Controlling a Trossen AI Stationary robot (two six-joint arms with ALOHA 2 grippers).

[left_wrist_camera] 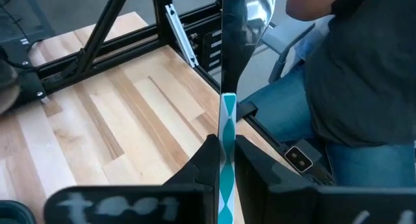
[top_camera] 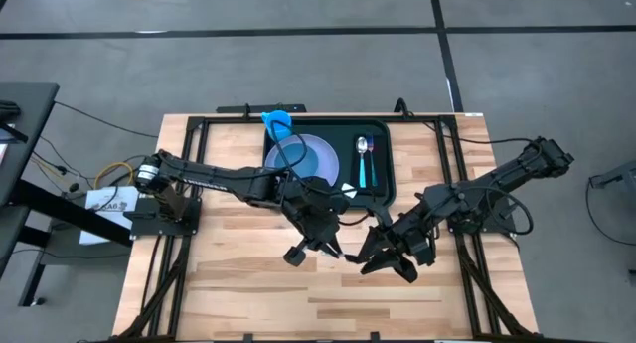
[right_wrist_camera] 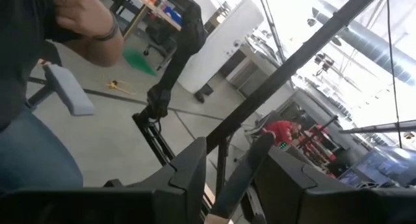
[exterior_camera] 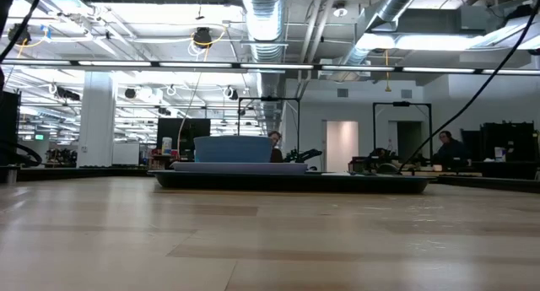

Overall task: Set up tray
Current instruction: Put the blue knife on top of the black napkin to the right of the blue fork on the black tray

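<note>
The dark tray (top_camera: 391, 174) lies at the table's far middle and shows as a low dark slab in the low view (exterior_camera: 295, 183). On it are a blue-grey plate (top_camera: 308, 159), a blue cup (top_camera: 278, 122) and a teal-handled spoon (top_camera: 364, 159). My left gripper (top_camera: 320, 246) hovers over the table's middle, near side of the tray, shut on a piece of cutlery (left_wrist_camera: 227, 68) with a teal-and-white handle. My right gripper (top_camera: 383, 261) faces it closely from the right. Its fingers stand apart, with a slim dark bar (right_wrist_camera: 237, 178) in the gap. My left gripper (left_wrist_camera: 226, 143) pinches the cutlery's teal-and-white handle (left_wrist_camera: 227, 113) between its two fingers. The cutlery runs on ahead of the fingers, its dark metal part ending in a shiny tip (left_wrist_camera: 260, 3). It is lifted clear of the table. My right gripper (right_wrist_camera: 231, 152): I cannot tell whether its fingers touch the dark bar.
Bare wood lies to the left, right and near side of both grippers. Black frame rails (top_camera: 462, 244) run along the table's sides. A seated person in a dark top and jeans (left_wrist_camera: 338, 68) is just beyond the table's edge, and a hand (right_wrist_camera: 84, 23) shows in the right wrist view.
</note>
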